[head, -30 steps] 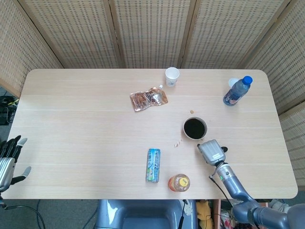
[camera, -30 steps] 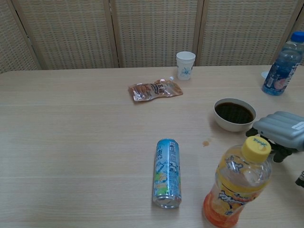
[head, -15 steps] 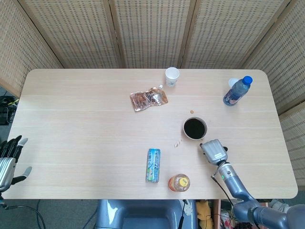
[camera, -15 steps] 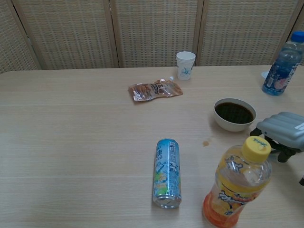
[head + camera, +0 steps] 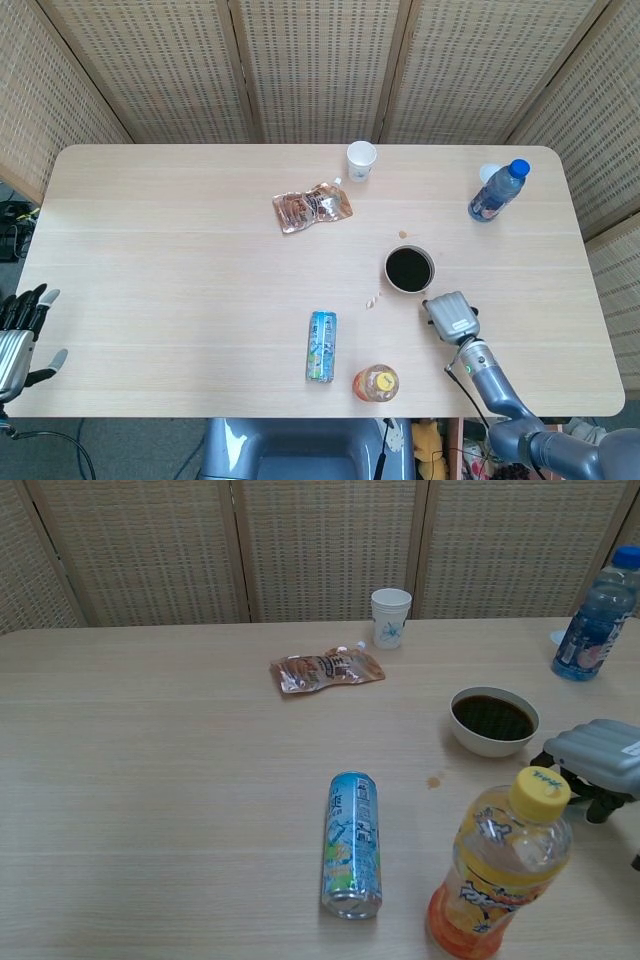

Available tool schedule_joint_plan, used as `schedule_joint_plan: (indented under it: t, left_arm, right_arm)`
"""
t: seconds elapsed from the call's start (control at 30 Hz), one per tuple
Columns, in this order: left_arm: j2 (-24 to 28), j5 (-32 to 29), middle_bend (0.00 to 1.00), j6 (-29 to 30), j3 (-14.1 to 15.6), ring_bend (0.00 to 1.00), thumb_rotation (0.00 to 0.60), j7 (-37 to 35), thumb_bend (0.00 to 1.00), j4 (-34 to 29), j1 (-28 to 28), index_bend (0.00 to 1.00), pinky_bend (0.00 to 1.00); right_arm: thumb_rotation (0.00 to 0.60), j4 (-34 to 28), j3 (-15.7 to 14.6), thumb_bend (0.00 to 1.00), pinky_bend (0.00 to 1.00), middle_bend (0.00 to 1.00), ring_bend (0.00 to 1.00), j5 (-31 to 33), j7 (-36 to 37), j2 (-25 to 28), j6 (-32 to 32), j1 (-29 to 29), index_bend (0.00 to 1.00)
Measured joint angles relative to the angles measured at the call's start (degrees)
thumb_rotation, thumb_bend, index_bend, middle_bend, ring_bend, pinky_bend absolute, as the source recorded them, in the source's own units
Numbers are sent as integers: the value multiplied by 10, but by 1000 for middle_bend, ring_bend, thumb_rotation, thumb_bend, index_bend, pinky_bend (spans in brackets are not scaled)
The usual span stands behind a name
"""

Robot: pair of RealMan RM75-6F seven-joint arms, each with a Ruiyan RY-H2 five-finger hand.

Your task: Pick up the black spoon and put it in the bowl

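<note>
Beside the bowl (image 5: 409,270) the right hand (image 5: 452,316) rests, finger state unclear; left hand (image 5: 18,336) fingers spread

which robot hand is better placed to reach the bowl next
Right. The right robot hand sits just beside the bowl, on its near-right side, while the left robot hand hangs off the table's far left edge, well away. I can't see the black spoon itself.
</note>
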Motion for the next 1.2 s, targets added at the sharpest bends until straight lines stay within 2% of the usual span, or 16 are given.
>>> schedule_joint_plan:
  t: [0.67, 0.87, 1.2]
  left_arm:
    - [-1, 0, 0, 0, 1, 0, 600, -3, 323, 3, 0, 0, 0]
    - [-1, 0, 0, 0, 1, 0, 600, -4, 324, 4, 1, 0, 0]
    - [-2, 1, 0, 1, 1, 0, 600, -6, 322, 7, 2, 0, 0]
  right_arm:
    - [600, 14, 2, 516, 1000, 979, 1000, 5, -1, -7, -10, -4, 574]
    - [600, 16, 2, 636, 1000, 983, 1000, 11, -1, -8, -15, -7, 615]
    - [600, 4, 7, 767, 1000, 987, 1000, 13, 12, 0, -10, -13, 649]
